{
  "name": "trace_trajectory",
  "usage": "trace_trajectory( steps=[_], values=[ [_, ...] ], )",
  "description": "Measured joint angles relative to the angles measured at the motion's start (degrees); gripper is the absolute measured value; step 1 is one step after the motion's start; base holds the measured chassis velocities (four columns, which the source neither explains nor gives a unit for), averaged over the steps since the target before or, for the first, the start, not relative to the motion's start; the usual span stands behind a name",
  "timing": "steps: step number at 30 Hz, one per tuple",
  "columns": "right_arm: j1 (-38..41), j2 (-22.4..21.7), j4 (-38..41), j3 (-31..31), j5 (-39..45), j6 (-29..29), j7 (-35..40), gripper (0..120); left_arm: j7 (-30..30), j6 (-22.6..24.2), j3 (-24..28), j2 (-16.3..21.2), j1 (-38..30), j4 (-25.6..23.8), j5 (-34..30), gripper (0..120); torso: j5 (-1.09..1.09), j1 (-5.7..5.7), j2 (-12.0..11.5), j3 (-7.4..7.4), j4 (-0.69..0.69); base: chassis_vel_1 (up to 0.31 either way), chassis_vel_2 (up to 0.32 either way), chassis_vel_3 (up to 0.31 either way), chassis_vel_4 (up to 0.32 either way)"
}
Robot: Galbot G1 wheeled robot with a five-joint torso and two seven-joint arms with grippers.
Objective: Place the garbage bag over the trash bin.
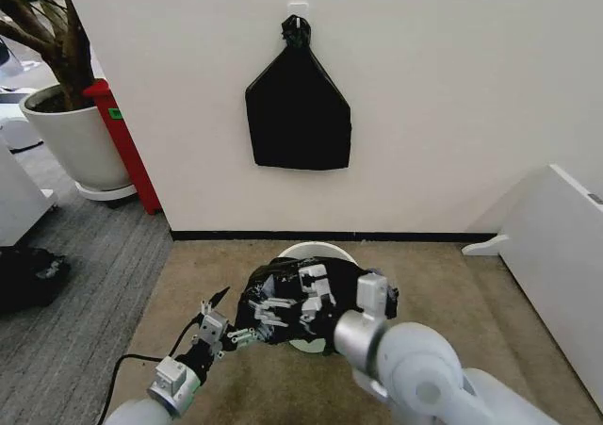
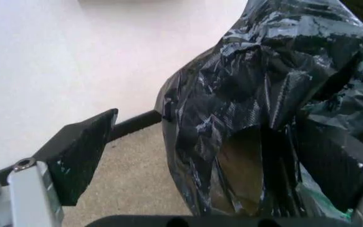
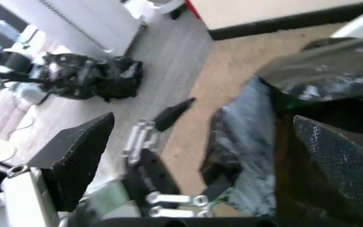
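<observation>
We had both grippers, left (image 1: 247,328) and right (image 1: 318,288), spread wide with one finger inside the crinkly glossy black plastic garbage bag (image 1: 283,298), so nothing pinched the film and it risked sliding off before covering the small round cream-white plastic trash bin (image 1: 316,253).

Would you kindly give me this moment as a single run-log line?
garbage bag: draped over trash bin, partly on | left gripper: open at bag edge | right gripper: open in bag folds

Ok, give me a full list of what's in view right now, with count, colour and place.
garbage bag: one, glossy black, draped over the bin, between both open hands
trash bin: one, cream-white, on the carpet by the wall
flat bundle: one, black, hanging on the wall
plant pot: one, white, far left
crumpled bag: one, black, left floor
board: one, white, right
left hand: at the bag's left side, open
right hand: on the bag's top
</observation>
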Motion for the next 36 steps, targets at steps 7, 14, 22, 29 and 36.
trace_trajectory(
  steps=[7, 14, 22, 29, 36],
  values=[
    [0.06, 1.09, -3.19, -0.91, -1.03, -0.04, 2.11, 78, 0.21, -0.09, 0.03, 0.13, -0.31, 0.04, -0.23, 100, 0.00, 0.00, 0.00, 0.00, -0.01, 0.000, 0.000, 0.000, 0.000],
    [0.09, 2.20, -4.90, -1.61, -1.22, -0.01, 2.38, 54, 0.30, -0.13, 0.08, 0.07, -0.31, 0.01, -0.30, 100, 0.02, 0.00, 0.00, 0.00, 0.00, 0.000, 0.000, 0.000, 0.000],
    [-0.19, 2.68, -5.86, -1.79, -1.31, 0.19, 2.31, 22, 0.30, -0.13, 0.09, -0.39, 0.02, -0.24, -0.11, 100, 0.02, 0.00, 0.00, 0.00, -0.01, 0.000, 0.000, 0.000, 0.000],
    [0.53, 2.82, -5.93, -1.80, -1.35, 0.55, 2.15, 2, 0.28, -0.22, 0.10, -0.65, 0.30, -0.44, 0.56, 100, 0.02, 0.00, 0.00, 0.00, -0.01, 0.000, 0.000, 0.000, 0.000],
    [3.84, 4.86, -8.43, -2.91, -1.90, 1.40, 2.26, 0, 0.72, -1.67, 0.58, -1.19, 1.28, -0.60, 3.96, 100, 0.02, 0.00, 0.00, 0.00, -0.01, 0.000, 0.000, 0.000, 0.000]
  ],
)
